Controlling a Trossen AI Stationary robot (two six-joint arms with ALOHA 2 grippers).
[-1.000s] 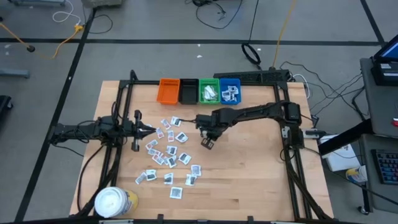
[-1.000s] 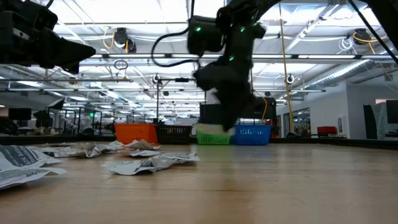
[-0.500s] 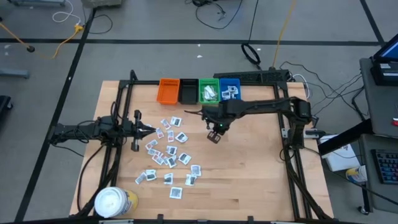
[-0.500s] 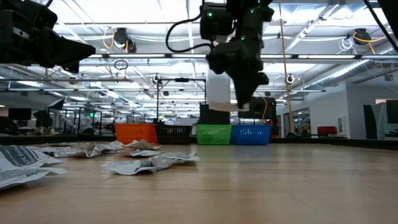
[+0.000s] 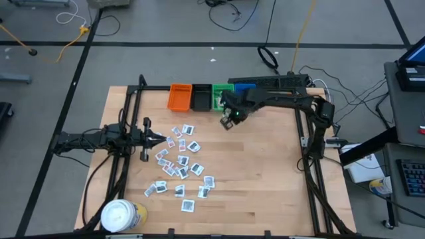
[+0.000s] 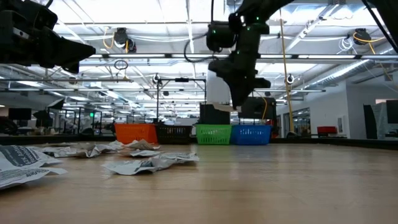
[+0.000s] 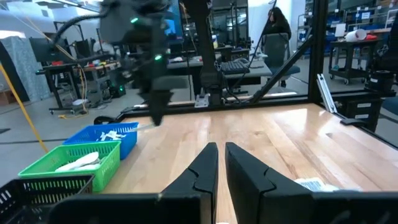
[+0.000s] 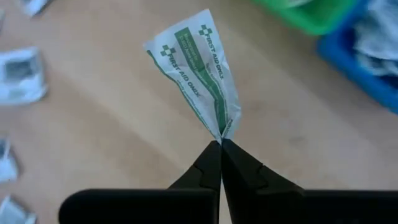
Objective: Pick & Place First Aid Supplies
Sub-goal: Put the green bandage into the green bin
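pale wooden worktop (image 5: 265,172) in a bright workshop, white sachets (image 5: 179,162) scattered near a yellow white-lidded tub (image 5: 123,216). right gripper (image 8: 221,142), jaws pinched on a green-white strip wrapper (image 8: 196,59), hangs by the green plastic bin (image 5: 221,97); left gripper (image 5: 161,138) waits, jaws nearly closed, empty.

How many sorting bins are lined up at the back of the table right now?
4, in one row at the table's far edge: orange bin, black bin, green bin, blue bin, the last partly hidden under the right arm.

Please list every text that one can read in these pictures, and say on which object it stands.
"FIRST AID ONLY": printed in green, twice, on the green-white strip wrapper pinched in the right gripper.
Dark print on the white sachets on the table: too small to read.
Bins and tub: no readable text.
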